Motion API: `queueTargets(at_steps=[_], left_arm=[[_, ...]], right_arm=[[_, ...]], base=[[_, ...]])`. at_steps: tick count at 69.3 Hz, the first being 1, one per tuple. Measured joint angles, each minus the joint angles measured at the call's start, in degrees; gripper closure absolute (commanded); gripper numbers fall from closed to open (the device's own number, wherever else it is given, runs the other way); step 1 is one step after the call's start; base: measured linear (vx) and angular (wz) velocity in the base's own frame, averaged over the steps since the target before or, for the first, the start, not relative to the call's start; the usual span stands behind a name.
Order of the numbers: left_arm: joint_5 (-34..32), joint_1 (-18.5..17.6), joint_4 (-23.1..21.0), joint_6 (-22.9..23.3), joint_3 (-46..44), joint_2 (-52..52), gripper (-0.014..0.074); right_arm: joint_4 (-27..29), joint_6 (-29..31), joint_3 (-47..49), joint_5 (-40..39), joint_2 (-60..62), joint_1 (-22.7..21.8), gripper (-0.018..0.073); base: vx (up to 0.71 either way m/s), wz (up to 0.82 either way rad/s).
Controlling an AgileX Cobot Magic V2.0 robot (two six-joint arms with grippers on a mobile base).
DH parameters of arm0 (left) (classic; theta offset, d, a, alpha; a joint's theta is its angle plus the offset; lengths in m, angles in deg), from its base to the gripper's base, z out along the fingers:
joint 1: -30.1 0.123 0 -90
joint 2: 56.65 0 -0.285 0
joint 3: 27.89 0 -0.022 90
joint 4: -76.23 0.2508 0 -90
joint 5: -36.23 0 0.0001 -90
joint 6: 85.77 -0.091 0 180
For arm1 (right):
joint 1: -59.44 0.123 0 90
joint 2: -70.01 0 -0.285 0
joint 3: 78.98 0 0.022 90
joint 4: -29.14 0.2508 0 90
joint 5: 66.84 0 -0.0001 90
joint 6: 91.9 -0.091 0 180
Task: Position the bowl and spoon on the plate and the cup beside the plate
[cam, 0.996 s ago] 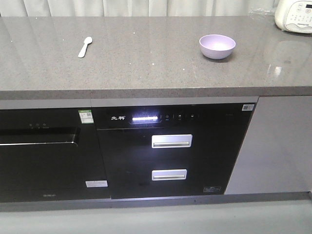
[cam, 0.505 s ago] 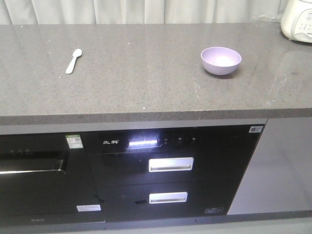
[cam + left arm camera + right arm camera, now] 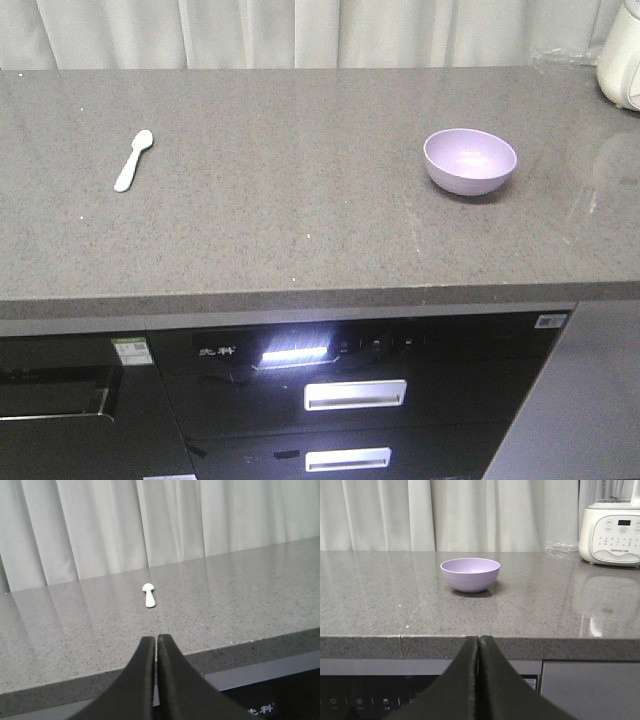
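nothing's arranged yet: the small lavender plastic bowl sits empty on the right of the grey speckled stone counter, the pale mint plastic spoon lies well apart on the left, no plate or cup in view. both arms hover off the front edge, left gripper facing the spoon, right gripper facing the bowl, each pinched together on nothing.

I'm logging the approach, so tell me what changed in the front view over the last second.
Only the view shifted: the camera closed in, so the counter fills more of the picture, the spoon and bowl appear lower, and the white appliance has slid almost off the right edge. Nothing was taken hold of or let go. Spoon and bowl kept their places on the counter.
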Motion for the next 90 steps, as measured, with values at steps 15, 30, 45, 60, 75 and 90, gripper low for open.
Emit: queueTargets(at_steps=[15, 30, 45, 60, 75, 90], left_arm=[[0.0, 0.0, 0.0, 0.0, 0.0, 0.0, 0.0603], [0.0, 0.0, 0.0, 0.0, 0.0, 0.0, 0.0603], [0.0, 0.0, 0.0, 0.0, 0.0, 0.0, 0.0603], [0.0, 0.0, 0.0, 0.0, 0.0, 0.0, 0.0603], [0.0, 0.0, 0.0, 0.0, 0.0, 0.0, 0.0603], [0.0, 0.0, 0.0, 0.0, 0.0, 0.0, 0.0603]], right_arm=[[0.0, 0.0, 0.0, 0.0, 0.0, 0.0, 0.0565], [0.0, 0.0, 0.0, 0.0, 0.0, 0.0, 0.0565], [0.0, 0.0, 0.0, 0.0, 0.0, 0.0, 0.0565], [0.0, 0.0, 0.0, 0.0, 0.0, 0.0, 0.0565], [0.0, 0.0, 0.0, 0.0, 0.0, 0.0, 0.0565], [0.0, 0.0, 0.0, 0.0, 0.0, 0.0, 0.0565]], base=[[0.17, 0.02], [0.14, 0.01], [0.1, -0.02], [0.07, -0.04], [0.06, -0.02], [0.05, -0.02]])
